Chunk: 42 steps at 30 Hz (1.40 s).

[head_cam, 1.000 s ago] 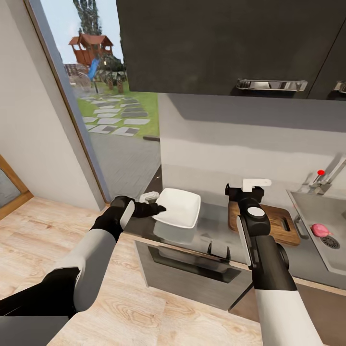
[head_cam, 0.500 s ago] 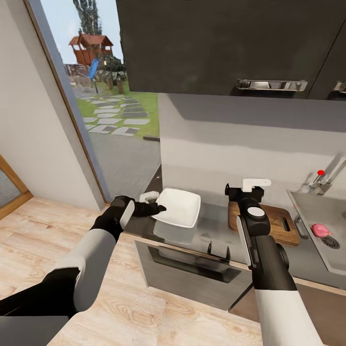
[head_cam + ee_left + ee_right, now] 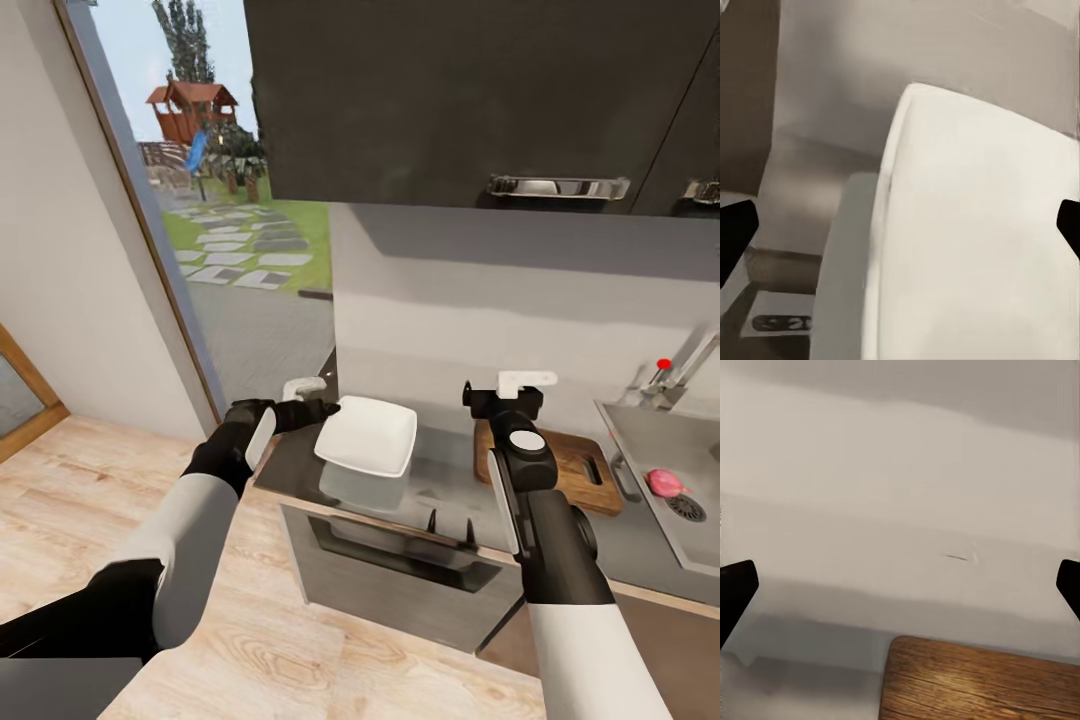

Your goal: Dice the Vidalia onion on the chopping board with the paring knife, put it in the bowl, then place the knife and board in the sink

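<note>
Left pincer [image 3: 318,410] spread wide at rim of shallow white square bowl [image 3: 368,434], near dark-grey glossy countertop [image 3: 440,480] edge. Right pincer [image 3: 503,398] wide above brown wooden chopping board [image 3: 575,462]. Pink onion [image 3: 664,483] in grey steel sink [image 3: 640,425], right of bowl. Risk: nudge pushes bowl off countertop.

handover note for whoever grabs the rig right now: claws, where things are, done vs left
Left claw: at the rim of the bowl, which sits level; grasp unclear.
Right claw: open, empty, above the far end of the chopping board.
Onion lies in the sink near the drain.
Board is on the countertop; I can't spot the knife.
Done: nothing visible.
Left: fetch onion, dice, fill bowl, then knife and board into sink.
</note>
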Motion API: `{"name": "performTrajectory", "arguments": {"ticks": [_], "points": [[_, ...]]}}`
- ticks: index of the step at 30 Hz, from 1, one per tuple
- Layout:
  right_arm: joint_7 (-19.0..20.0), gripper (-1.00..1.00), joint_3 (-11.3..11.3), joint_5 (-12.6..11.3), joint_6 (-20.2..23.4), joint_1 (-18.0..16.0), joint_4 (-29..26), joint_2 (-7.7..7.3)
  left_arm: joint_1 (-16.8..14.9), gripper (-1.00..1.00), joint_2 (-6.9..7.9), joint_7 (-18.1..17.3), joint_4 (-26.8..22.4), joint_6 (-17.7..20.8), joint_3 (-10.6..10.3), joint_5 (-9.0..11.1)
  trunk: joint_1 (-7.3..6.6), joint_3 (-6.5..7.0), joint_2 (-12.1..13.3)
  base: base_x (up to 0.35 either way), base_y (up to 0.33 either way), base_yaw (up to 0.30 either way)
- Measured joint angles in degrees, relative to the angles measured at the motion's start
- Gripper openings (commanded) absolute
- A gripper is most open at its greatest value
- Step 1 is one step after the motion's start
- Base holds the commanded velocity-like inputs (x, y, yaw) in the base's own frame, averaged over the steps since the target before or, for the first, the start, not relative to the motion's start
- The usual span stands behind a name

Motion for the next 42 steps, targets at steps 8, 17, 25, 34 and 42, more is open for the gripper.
{"name": "performTrajectory", "arguments": {"ticks": [8, 17, 25, 34, 42], "points": [[0.2, 1.0, 0.2, 0.0, 0.0, 0.0, 0.0, 0.01, 0.1, 1.0, -0.15, -0.1, -3.9, 0.2, 0.0, 0.0, 0.0, 0.72, 0.0, 0.0, 0.0, 0.0], [21.8, 1.0, -3.8, 0.0, 0.0, 0.3, 0.0, -0.1, 0.2, 1.0, -0.59, -0.1, -4.2, 0.0, -1.0, 0.0, 0.0, 1.26, 0.0, 0.0, 0.0, 0.0], [33.7, 1.0, -15.9, 0.1, 0.0, 0.3, 0.0, -0.28, 0.2, 1.0, -0.58, -0.2, -8.7, 0.3, -1.7, 0.0, 0.0, 1.52, 0.0, 0.0, 0.0, 0.0], [35.5, 1.0, -22.9, 0.1, -0.2, 0.3, 0.0, -5.33, 0.3, 1.0, 2.92, -6.5, -13.3, 0.4, -1.7, 0.0, 0.0, 1.96, 0.0, 0.0, 0.0, 0.0], [35.6, 1.0, -24.3, 0.1, -0.2, 0.3, 0.0, -8.42, 0.3, 1.0, 3.87, -9.7, -13.9, 0.5, -3.9, -0.1, 0.0, 2.48, 0.0, 0.0, -0.037, 0.0]]}}
